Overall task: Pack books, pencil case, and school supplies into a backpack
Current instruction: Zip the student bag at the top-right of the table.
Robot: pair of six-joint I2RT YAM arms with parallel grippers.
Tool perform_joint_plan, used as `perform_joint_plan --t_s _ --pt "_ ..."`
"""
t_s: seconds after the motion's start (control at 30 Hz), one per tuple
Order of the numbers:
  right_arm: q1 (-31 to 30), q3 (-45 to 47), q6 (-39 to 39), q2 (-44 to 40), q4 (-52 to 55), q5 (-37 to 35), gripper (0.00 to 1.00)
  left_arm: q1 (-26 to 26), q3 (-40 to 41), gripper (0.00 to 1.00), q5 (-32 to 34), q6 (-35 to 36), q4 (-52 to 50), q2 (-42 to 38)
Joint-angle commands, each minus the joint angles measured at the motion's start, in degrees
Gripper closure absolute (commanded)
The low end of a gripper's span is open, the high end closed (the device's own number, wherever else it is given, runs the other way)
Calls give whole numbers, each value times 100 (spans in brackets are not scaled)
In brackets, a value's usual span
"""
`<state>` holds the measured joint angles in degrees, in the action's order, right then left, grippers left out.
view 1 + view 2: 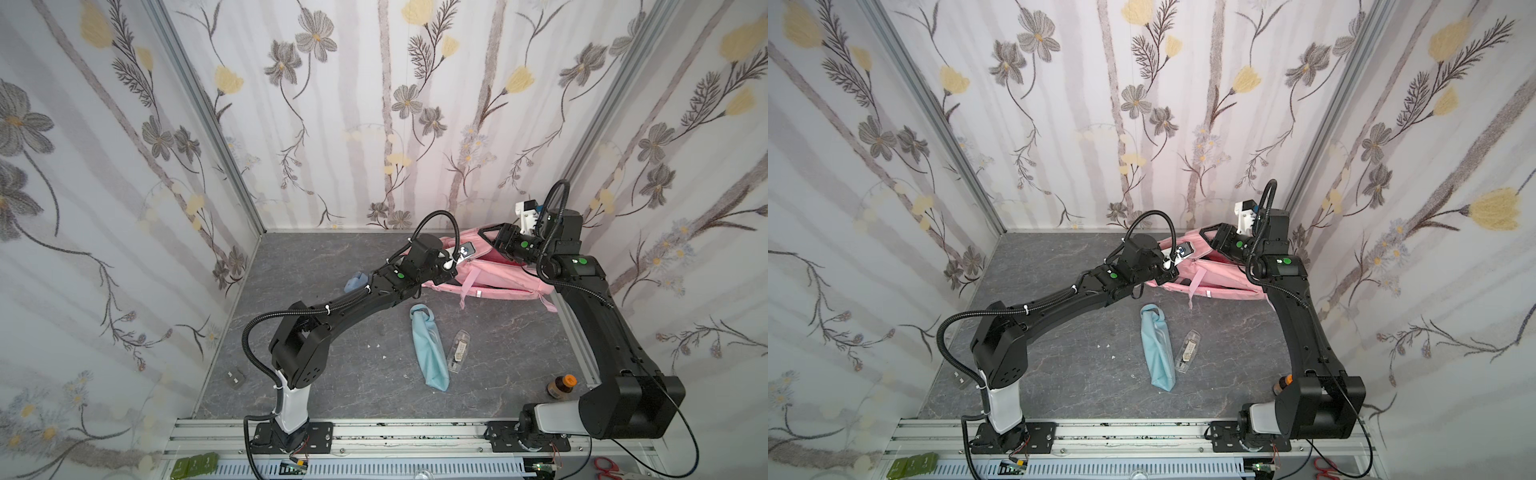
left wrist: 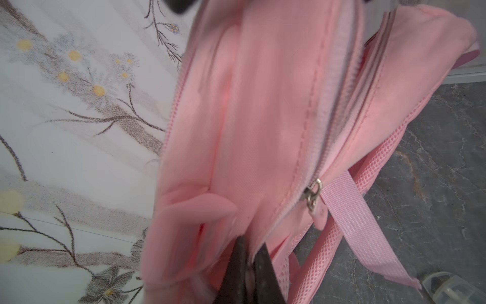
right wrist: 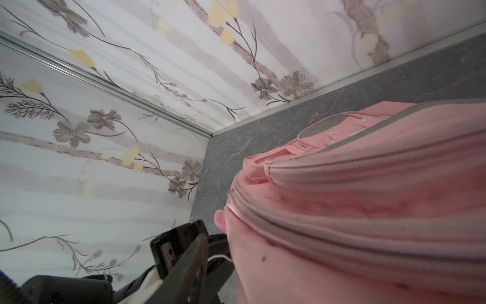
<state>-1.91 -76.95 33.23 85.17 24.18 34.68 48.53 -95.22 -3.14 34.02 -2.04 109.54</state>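
Top views first: the pink backpack (image 1: 498,282) (image 1: 1225,286) lies in the far right corner of the desk (image 1: 332,374), with both arms reaching onto it. The left arm (image 1: 374,291) half hides a pale-blue boxy thing (image 1: 356,282) behind it. Mid-desk, the light-blue pencil case (image 1: 428,349) lies flat, with a clear case (image 1: 457,347) just beside it. A brown bottle (image 1: 561,384) stands at the right edge.

Left wrist view: the left jaws pinch a fold of backpack fabric near the zipper pull (image 2: 313,194), and a strap (image 2: 363,223) trails onto the desk.

Right wrist view: the backpack fills the right half of the frame. One dark finger (image 3: 189,263) shows; spread or gripping, I cannot tell.
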Motion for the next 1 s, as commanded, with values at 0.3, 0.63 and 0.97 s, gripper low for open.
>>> perform_joint_plan --t_s 0.3,0.63,0.97 --pt "-318 280 -787 -1264 1110 -1564 77 20 -1273 100 18 -1407 -967 353" --pt "-1470 2240 -733 -2195 -1576 -2190 90 152 -2229 100 -251 -2136 -1410 569" --pt "-1470 3360 -1737 -2086 -4125 -2845 71 190 -2362 100 -503 -2259 -1396 603"
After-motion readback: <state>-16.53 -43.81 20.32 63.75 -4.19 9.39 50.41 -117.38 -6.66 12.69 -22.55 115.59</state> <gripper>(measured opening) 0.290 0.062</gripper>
